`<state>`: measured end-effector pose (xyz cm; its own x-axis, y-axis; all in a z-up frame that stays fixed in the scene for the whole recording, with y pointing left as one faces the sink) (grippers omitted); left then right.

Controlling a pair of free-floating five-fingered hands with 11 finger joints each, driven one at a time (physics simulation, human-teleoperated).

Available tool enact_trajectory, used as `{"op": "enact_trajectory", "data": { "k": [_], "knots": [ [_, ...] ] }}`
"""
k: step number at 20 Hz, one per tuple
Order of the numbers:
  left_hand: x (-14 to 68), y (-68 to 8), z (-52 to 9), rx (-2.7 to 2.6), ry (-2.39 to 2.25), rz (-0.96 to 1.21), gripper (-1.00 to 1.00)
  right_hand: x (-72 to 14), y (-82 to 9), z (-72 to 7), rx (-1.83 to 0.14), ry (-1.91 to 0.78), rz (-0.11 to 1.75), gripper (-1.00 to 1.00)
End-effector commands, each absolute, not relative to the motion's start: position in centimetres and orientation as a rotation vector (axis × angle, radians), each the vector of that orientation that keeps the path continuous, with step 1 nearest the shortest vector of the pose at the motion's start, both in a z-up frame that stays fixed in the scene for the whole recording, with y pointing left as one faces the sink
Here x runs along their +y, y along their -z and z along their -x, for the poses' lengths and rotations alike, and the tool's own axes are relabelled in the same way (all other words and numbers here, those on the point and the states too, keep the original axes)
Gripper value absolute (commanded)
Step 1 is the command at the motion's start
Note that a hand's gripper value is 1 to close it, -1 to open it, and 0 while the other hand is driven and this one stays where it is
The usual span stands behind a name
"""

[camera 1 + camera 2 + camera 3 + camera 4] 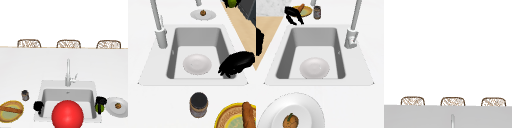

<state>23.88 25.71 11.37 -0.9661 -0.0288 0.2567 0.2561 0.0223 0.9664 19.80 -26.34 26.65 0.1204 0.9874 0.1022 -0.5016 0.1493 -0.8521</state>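
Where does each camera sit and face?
Front view: faces the sink from its front; left hand, right hand round a green fruit.
Left side view: along the sink from its left; left hand at the rim.
Right side view: from its right; left hand far off.
Upper view: faces the chair backs above.
Side views share the white bowl.

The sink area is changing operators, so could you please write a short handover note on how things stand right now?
Left hand: open, fingers relaxed, holding nothing, above the sink's front left corner.
Right hand: curled round a green thing at the sink's right edge.
Things: a white dish lies in the basin. A plate with a brown bit sits on the right. A jar and a yellow plate with a loaf sit on the left.
Done: the green thing is in hand.
Left: it is not yet set down.
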Motion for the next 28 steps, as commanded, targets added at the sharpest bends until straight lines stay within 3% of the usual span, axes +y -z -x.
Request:
{"op": "enact_trajectory", "data": {
  "k": [1, 17, 28],
  "knots": [
    [25.7, -11.4, -23.9, -2.088, 2.050, 0.237, 0.00, -28.9, -26.1, -18.1, -0.820, -1.237, 0.746, 1.00],
    [25.7, -11.4, -23.9, -2.088, 2.050, 0.237, 0.00, -40.9, -19.2, -14.2, -0.840, -1.225, 0.727, 1.00],
    [25.7, -11.4, -23.9, -2.088, 2.050, 0.237, 0.00, -41.0, -10.4, -17.2, -0.798, -1.279, 0.833, 1.00]
  ]
}}
